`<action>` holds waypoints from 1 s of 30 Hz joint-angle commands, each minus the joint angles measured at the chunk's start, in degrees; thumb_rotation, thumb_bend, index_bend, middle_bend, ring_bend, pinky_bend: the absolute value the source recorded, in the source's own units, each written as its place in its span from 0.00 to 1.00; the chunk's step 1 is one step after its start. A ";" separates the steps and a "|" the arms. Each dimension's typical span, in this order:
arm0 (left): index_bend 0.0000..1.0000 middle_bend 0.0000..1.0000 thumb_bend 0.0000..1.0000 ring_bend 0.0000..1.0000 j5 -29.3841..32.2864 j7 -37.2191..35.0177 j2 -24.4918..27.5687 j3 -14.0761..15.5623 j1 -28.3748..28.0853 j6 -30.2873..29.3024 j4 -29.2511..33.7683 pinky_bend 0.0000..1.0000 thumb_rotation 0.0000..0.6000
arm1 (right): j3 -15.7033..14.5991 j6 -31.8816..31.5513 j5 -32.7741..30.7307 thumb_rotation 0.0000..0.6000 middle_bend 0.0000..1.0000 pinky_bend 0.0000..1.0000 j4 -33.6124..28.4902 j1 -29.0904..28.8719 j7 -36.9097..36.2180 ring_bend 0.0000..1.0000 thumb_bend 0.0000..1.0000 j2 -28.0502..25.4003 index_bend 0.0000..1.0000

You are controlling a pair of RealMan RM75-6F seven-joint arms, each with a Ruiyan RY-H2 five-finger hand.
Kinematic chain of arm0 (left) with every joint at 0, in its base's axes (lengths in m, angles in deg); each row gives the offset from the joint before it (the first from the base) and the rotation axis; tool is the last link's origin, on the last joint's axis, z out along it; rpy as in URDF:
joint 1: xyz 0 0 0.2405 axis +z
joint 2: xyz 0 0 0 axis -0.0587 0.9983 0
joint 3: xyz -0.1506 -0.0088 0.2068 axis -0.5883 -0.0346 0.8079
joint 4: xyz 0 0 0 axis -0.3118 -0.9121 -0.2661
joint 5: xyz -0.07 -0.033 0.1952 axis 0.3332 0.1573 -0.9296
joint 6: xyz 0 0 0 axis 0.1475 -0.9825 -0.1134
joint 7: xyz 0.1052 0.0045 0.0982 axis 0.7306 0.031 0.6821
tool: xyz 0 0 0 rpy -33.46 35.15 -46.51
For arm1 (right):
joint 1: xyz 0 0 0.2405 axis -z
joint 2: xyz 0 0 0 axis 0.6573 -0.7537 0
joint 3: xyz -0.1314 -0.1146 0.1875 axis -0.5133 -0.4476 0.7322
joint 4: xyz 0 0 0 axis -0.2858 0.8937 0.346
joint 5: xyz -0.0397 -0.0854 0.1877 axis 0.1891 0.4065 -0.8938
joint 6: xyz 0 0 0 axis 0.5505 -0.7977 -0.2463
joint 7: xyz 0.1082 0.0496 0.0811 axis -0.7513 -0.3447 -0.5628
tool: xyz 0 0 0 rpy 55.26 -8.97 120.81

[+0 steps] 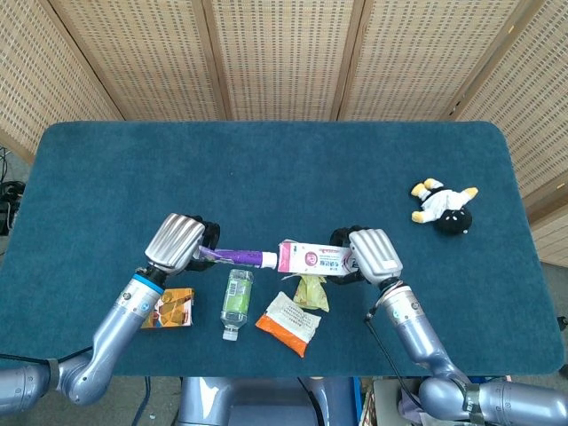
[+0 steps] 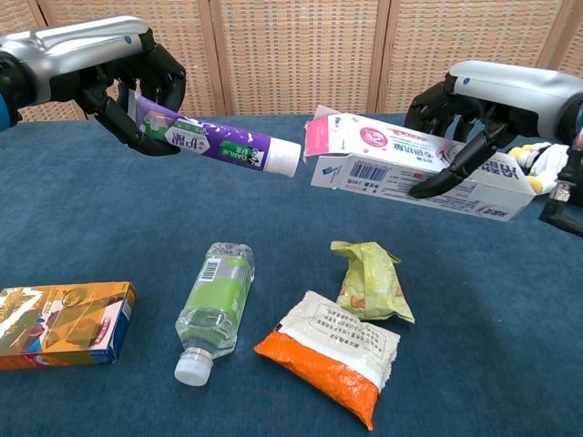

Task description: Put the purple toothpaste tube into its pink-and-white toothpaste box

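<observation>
My left hand grips the tail end of the purple toothpaste tube, held above the table with its white cap pointing right. My right hand holds the pink-and-white toothpaste box level, its open flapped end facing left. The cap sits right at the box's open mouth, almost touching it.
On the blue table lie a clear bottle with a green label, a yellow-green packet, an orange-and-white pouch and an orange carton at the front left. A plush toy lies at the right.
</observation>
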 commanded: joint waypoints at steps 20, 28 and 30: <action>0.82 0.69 0.31 0.58 -1.85 -1.88 -1.04 -0.17 -0.71 -0.91 1.35 0.65 1.00 | -0.80 -0.35 -0.49 1.00 0.52 0.45 -0.17 -0.72 0.34 0.41 0.00 0.89 0.59; 0.82 0.69 0.31 0.58 -0.90 -0.10 -0.95 -0.03 -1.22 -0.77 2.37 0.65 1.00 | -0.97 -0.48 -0.62 1.00 0.51 0.45 -0.44 -0.92 0.41 0.41 0.00 1.04 0.59; 0.82 0.69 0.31 0.58 -0.48 0.63 -1.19 0.07 -1.43 -0.70 2.22 0.65 1.00 | -1.03 -0.51 -0.60 1.00 0.52 0.45 -0.50 -0.96 0.48 0.41 0.00 1.03 0.59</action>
